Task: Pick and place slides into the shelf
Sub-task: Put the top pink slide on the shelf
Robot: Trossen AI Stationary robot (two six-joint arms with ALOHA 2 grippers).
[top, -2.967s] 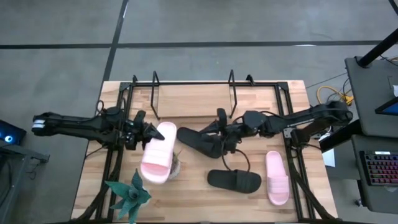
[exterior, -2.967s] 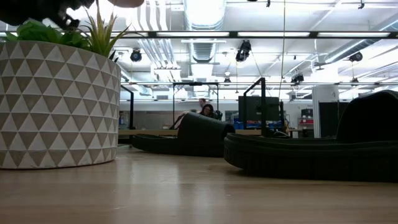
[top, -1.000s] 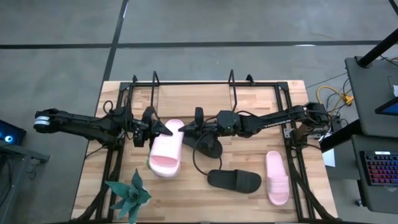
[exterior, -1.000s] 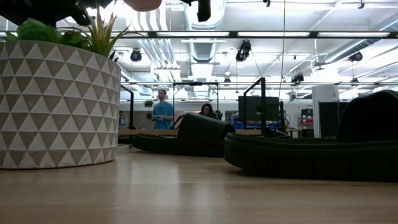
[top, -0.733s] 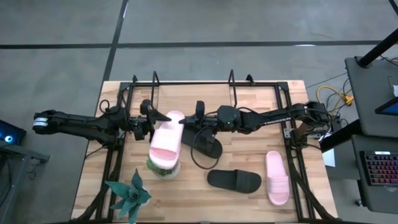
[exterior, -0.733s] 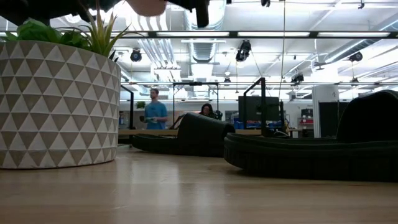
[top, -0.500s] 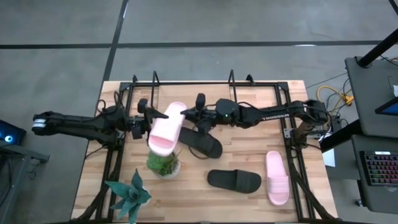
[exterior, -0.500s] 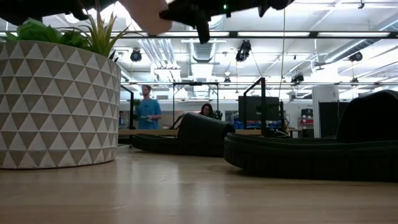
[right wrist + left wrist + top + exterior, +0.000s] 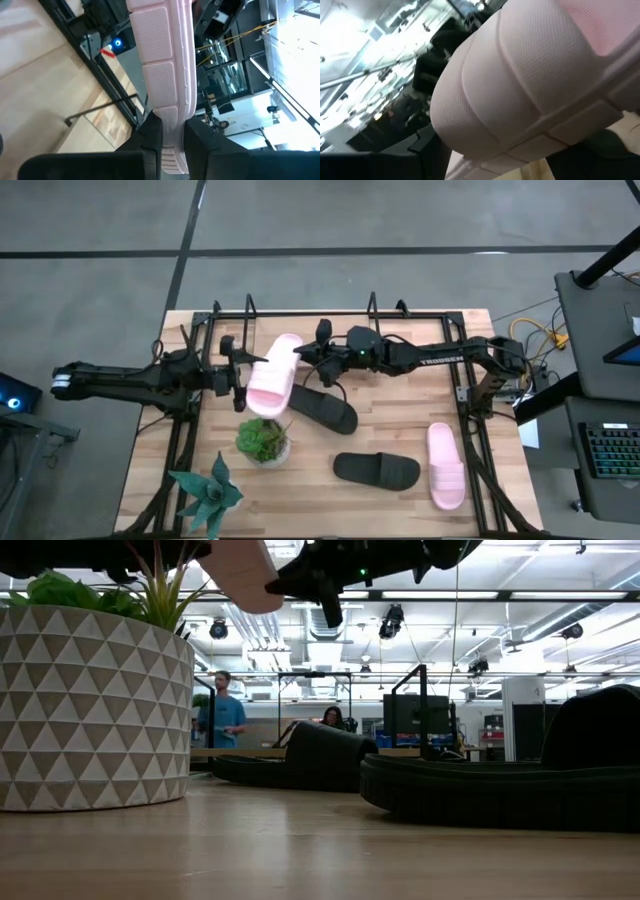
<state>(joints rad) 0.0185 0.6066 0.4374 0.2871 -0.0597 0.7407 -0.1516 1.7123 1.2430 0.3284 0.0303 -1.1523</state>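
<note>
Left end effector [image 9: 236, 372] stands with fingers apart at the raised pink slide's [image 9: 272, 374] nine o'clock side; right end effector [image 9: 312, 357], at its three o'clock, is clamped on one end. Single-ended hold risks the slide pivoting and missing the shelf [image 9: 311, 314] at twelve o'clock, striking the potted plant [image 9: 263, 441] at six o'clock.

Four slides: two pink slides [image 9: 271, 376] [image 9: 446, 465], two black slides [image 9: 322, 409] [image 9: 376, 470]. Two potted plants [image 9: 264, 442] [image 9: 207, 494], one shelf [image 9: 310, 315], and seemingly two people [image 9: 220, 718] far behind.
</note>
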